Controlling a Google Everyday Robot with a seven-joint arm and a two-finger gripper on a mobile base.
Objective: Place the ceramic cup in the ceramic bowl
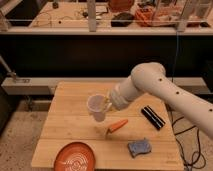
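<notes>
Above the wooden table (75, 125), plain white tapered ceramic cup (96, 108) in the tool's (107, 104) grasp.

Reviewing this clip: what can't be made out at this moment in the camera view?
- Gripper: hidden behind the ceramic cup and the wrist; its hold on the cup is not visible.
- Ceramic bowl: lower rim cut off by the bottom edge.
- Arm: cut off by the right edge.
- Blue item and black bar: too blurred to identify.
</notes>
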